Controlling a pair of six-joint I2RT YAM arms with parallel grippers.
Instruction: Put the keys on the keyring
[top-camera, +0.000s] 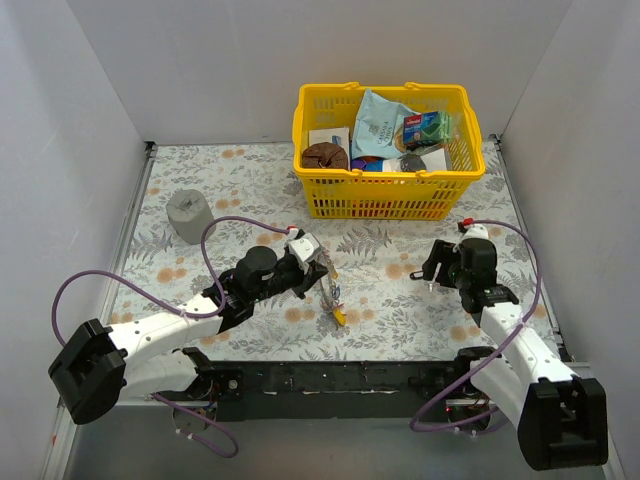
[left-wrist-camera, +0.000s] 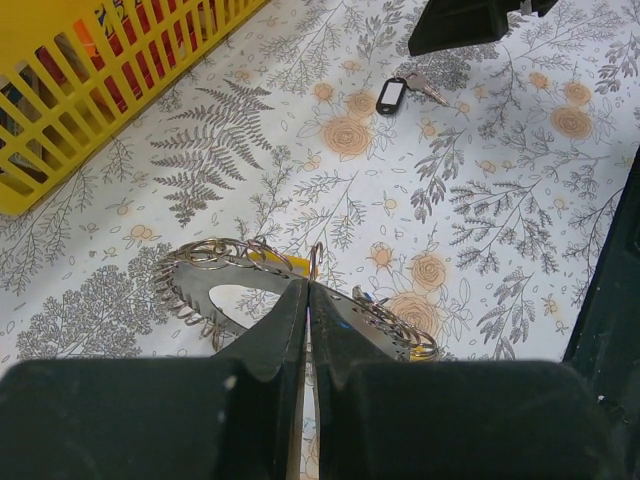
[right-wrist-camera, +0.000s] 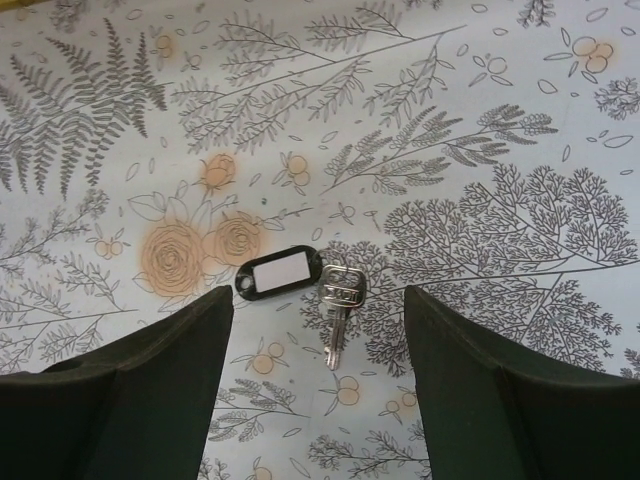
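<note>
Basket (top-camera: 385, 205) beyond keyring (left-wrist-camera: 195, 280), grey cyl. (top-camera: 188, 215) L

We note: basket (top-camera: 385, 195) on table (top-camera: 400, 320), back, right of centre; block (top-camera: 188, 216) far left; keyring (left-wrist-camera: 190, 280) over table middle, before basket; key (right-wrist-camera: 338, 310) on table, right of keyring, well apart.

Free to pass over bare tablecloth (top-camera: 400, 320) between the arms. Blocked at the far side by the yellow basket (top-camera: 385, 200); grey cylinder (top-camera: 188, 215) well off left. Obstructed mid-table by the keyring (top-camera: 335, 290) pinched in the left gripper (top-camera: 320, 262). Bare cloth all round the black-tagged key (right-wrist-camera: 342, 290) between the spread fingers of the right gripper (right-wrist-camera: 318, 300).
</note>
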